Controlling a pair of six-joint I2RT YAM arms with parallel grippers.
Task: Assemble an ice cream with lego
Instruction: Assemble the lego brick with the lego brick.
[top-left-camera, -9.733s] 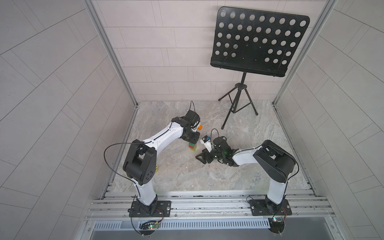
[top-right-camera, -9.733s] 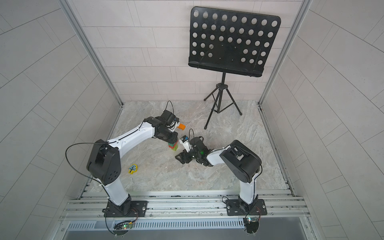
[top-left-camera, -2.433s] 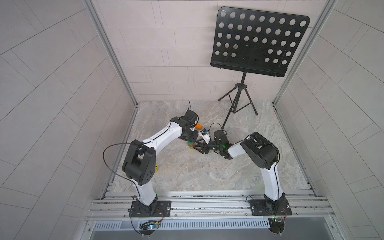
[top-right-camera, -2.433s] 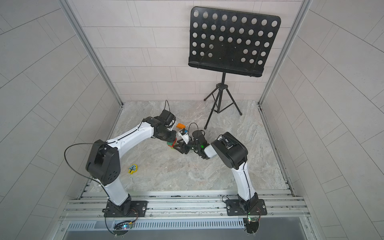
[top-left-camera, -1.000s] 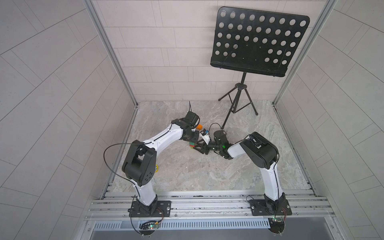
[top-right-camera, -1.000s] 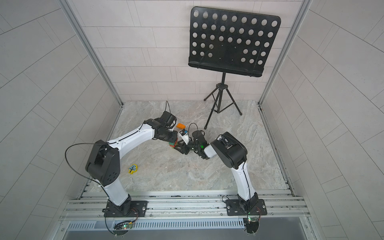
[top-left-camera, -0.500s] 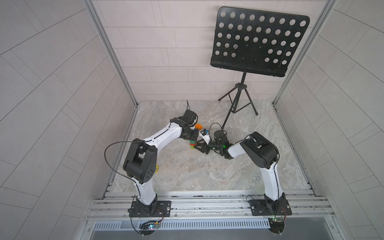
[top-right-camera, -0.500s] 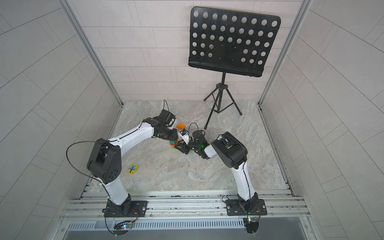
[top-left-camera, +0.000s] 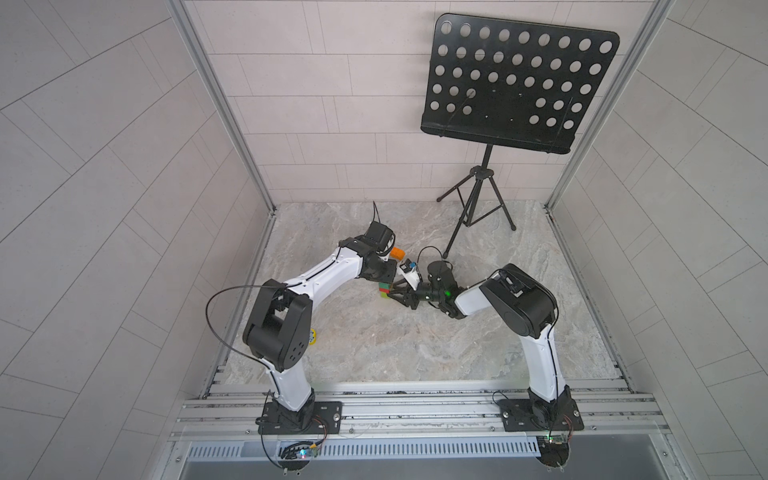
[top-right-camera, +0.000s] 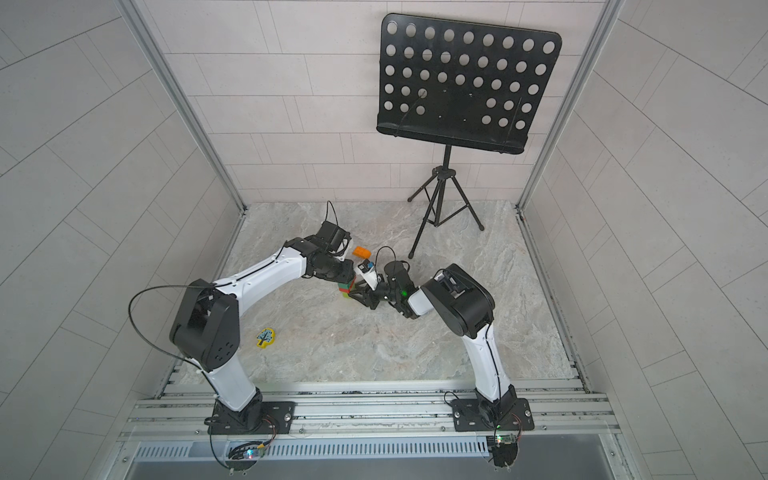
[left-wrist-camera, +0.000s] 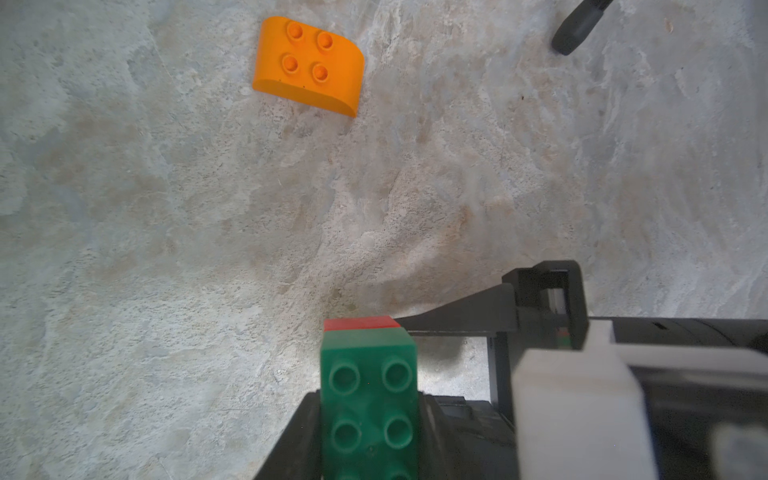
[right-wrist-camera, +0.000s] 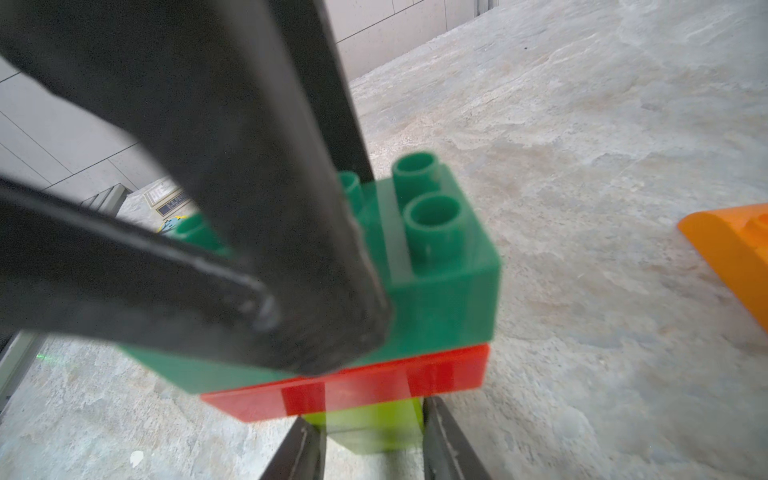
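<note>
A lego stack (top-left-camera: 384, 289) (top-right-camera: 345, 286) stands mid-floor: dark green brick (right-wrist-camera: 440, 282) on a red brick (right-wrist-camera: 374, 386) on a lime-green stem (right-wrist-camera: 370, 428). My left gripper (left-wrist-camera: 368, 401) comes from above and is shut on the dark green brick (left-wrist-camera: 368, 374). My right gripper (right-wrist-camera: 372, 440) lies low on the floor, a finger against each side of the lime-green stem. The rounded orange brick (top-left-camera: 397, 252) (left-wrist-camera: 309, 66) lies loose on the floor just behind the stack, studs up.
A black music stand on a tripod (top-left-camera: 478, 208) stands at the back right, with one foot (left-wrist-camera: 577, 29) near the orange brick. A flat yellow piece (top-right-camera: 264, 336) lies on the floor by the left arm's elbow.
My right gripper's jaws have narrowed onto the lime-green stem. The left gripper keeps its hold on the dark green brick, and the stack stays where it was.
</note>
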